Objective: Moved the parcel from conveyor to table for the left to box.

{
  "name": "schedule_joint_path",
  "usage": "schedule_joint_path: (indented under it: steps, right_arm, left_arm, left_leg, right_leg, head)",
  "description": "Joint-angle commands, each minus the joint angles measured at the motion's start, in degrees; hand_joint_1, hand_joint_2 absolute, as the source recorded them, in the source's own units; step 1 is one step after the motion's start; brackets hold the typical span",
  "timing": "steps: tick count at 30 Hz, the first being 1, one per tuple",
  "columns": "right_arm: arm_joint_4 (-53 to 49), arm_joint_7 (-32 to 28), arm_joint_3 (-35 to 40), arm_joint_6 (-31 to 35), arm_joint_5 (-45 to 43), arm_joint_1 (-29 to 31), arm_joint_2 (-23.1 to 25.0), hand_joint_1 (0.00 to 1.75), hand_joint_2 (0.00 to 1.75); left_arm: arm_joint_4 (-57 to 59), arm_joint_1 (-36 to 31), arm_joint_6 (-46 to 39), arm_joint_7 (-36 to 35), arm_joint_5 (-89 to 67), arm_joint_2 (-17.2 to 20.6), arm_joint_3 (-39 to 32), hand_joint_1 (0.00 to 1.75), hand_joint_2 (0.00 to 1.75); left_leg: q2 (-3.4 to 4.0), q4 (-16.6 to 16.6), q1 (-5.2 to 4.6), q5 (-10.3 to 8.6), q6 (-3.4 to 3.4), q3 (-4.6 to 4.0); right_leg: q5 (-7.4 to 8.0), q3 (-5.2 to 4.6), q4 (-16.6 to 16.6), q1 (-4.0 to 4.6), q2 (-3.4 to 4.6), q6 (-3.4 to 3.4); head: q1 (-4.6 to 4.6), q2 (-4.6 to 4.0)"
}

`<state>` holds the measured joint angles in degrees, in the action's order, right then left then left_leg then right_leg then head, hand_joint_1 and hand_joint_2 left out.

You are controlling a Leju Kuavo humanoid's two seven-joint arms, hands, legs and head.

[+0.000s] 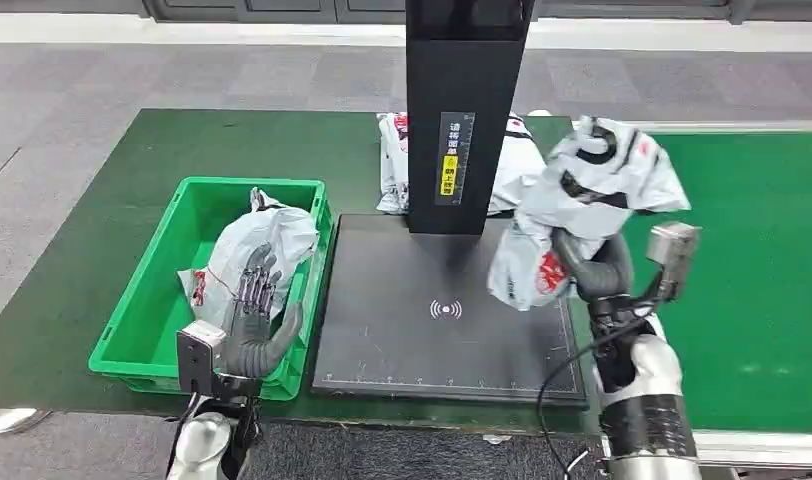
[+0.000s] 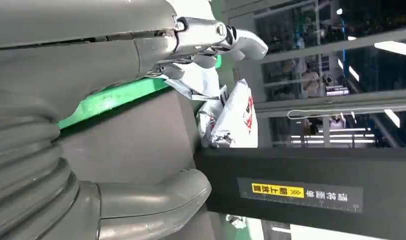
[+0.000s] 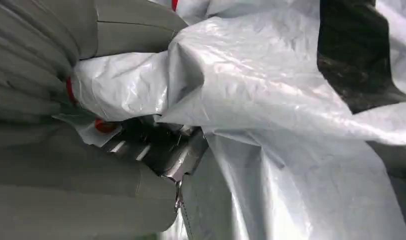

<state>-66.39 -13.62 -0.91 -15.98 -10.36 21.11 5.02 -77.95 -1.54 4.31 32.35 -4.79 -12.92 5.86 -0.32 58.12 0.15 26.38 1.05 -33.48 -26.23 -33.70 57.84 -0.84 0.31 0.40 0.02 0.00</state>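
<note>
Head view, parcel (image 1: 602, 190) hiding right hand (image 1: 587, 262)

Your right hand (image 3: 141, 155) is clamped on the parcel (image 3: 271, 100), a crinkled grey-white plastic bag bunched tight against the palm. Its thumb (image 3: 136, 25) lies over one fold, and a black patch (image 3: 351, 55) marks the bag's far side.

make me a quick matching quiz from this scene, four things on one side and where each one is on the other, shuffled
Things:
1. right hand
2. left hand
3. black scanner plate
4. parcel in the crate

Places:
A. inside the green crate
B. flat between the crate and the conveyor
C. open above the crate
D. gripping a grey parcel held up in the air

Pairs: 1-D, 2-C, 3-B, 4-A
</note>
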Motion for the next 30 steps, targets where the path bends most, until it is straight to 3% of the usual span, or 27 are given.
schedule_joint_path:
  steps: [1, 2, 10, 14, 16, 23, 24, 30]
  right_arm:
    - [27.0, -0.1, 20.5, 2.4, -2.2, 12.8, 6.6, 0.00, 1.75]
    - [27.0, -0.1, 20.5, 2.4, -2.2, 12.8, 6.6, 0.00, 0.00]
    - [29.2, -1.1, 26.0, 1.4, -3.9, 15.1, 9.4, 0.00, 0.00]
    - [29.0, -1.2, 27.6, 1.0, -5.7, 15.7, 10.2, 0.00, 0.00]
    - [28.8, -1.1, 28.3, 1.4, -6.2, 15.5, 10.8, 0.00, 0.00]
    - [28.5, -1.2, 28.7, 1.9, -6.6, 15.4, 10.9, 0.00, 0.00]
    - [28.0, -1.7, 28.9, 1.8, -7.7, 15.1, 10.9, 0.00, 0.00]
    - [24.1, -2.9, 30.1, 3.6, -10.1, 14.0, 9.9, 0.00, 0.00]
  left_arm:
    - [9.9, -3.9, -3.8, 0.5, 0.6, -0.2, 5.2, 0.00, 1.75]
    - [9.9, -3.9, -3.8, 0.5, 0.6, -0.2, 5.2, 0.00, 1.75]
    - [16.4, -4.8, -1.7, -1.9, 7.2, -2.6, 5.9, 0.00, 1.75]
    - [23.0, -7.1, 8.5, -6.0, 16.9, -5.2, 7.9, 0.00, 1.75]
    - [25.7, -8.3, 9.7, -6.2, 19.0, -6.6, 9.6, 0.00, 1.75]
    - [27.4, -9.4, 12.7, -7.4, 23.6, -7.0, 10.4, 0.00, 1.75]
    - [29.2, -10.6, 17.8, -11.8, 31.0, -7.1, 12.3, 0.00, 1.75]
    - [33.5, -14.5, 17.3, -11.1, 39.3, -7.1, 17.4, 0.00, 1.75]
  left_leg:
    - [0.41, -0.1, 0.07, -0.06, 0.01, 0.19]
    - [0.34, -0.1, 0.04, -0.06, 0.07, 0.18]
    - [0.12, -0.1, 0.01, -0.05, 0.06, 0.08]
    - [-0.04, -0.1, -0.01, -0.09, 0.06, 0.08]
    - [-0.15, 0.0, 0.00, -0.11, 0.06, -0.01]
    - [-0.16, 0.0, 0.04, -0.10, 0.06, -0.03]
    - [-0.13, 0.0, 0.03, -0.09, 0.07, -0.03]
    - [-0.24, 0.1, 0.04, -0.12, 0.06, -0.15]
  right_leg:
    - [0.20, 0.08, -0.2, 0.08, 0.35, -0.06]
    - [0.15, 0.07, -0.1, 0.05, 0.31, -0.07]
    - [0.07, 0.05, -0.1, 0.01, 0.11, -0.06]
    - [0.07, 0.08, -0.1, -0.01, -0.04, -0.06]
    - [0.06, 0.04, -0.1, 0.01, -0.14, -0.05]
    - [0.06, -0.01, -0.1, 0.05, -0.20, -0.08]
    - [0.06, -0.03, -0.1, 0.04, -0.16, -0.08]
    - [0.06, -0.12, 0.0, 0.05, -0.25, -0.08]
  head:
    - [-0.02, 0.00]
    - [-0.02, 0.00]
    - [0.00, -0.02]
    - [0.00, 0.00]
    - [0.00, 0.00]
    - [0.00, 0.00]
    - [0.00, 0.00]
    - [0.00, 0.00]
